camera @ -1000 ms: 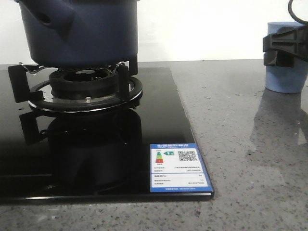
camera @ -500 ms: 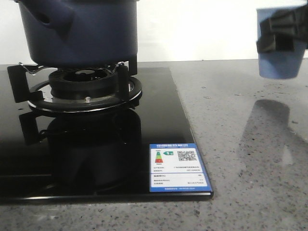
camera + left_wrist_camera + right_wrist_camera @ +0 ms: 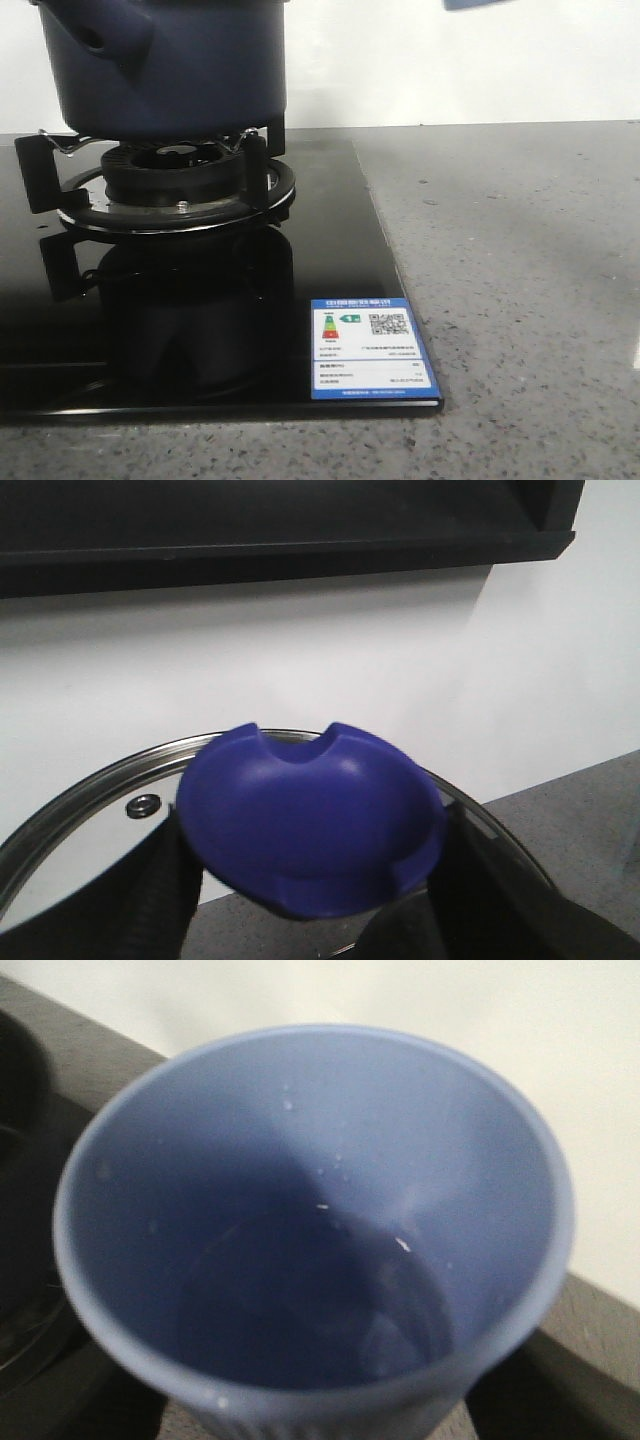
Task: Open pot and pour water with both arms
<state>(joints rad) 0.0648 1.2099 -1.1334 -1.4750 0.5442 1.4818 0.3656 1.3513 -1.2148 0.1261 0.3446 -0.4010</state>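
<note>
The left gripper (image 3: 310, 920) has its dark fingers (image 3: 150, 900) pressed against either side of the blue knob (image 3: 312, 830) of a glass lid (image 3: 90, 815), so the jaws are clamped on that knob. The lid's steel rim curves out behind the knob, with a small vent hole near its edge, and a white wall lies beyond it.

The right gripper's dark fingers show at the bottom of the right wrist view, apart on either side of the cup they hold. The light blue cup (image 3: 315, 1230) fills the view, mouth toward the camera, with clear water low in its bottom and droplets on its inner wall. In the front view only the cup's base edge shows at the top.

Close to both, the pot (image 3: 170, 65) sits on the burner grate (image 3: 170, 185) of a black glass cooktop (image 3: 200, 320), its stubby handle to the left. A blue energy label (image 3: 370, 348) sits on the cooktop's near right corner, on the grey counter (image 3: 520, 300).
</note>
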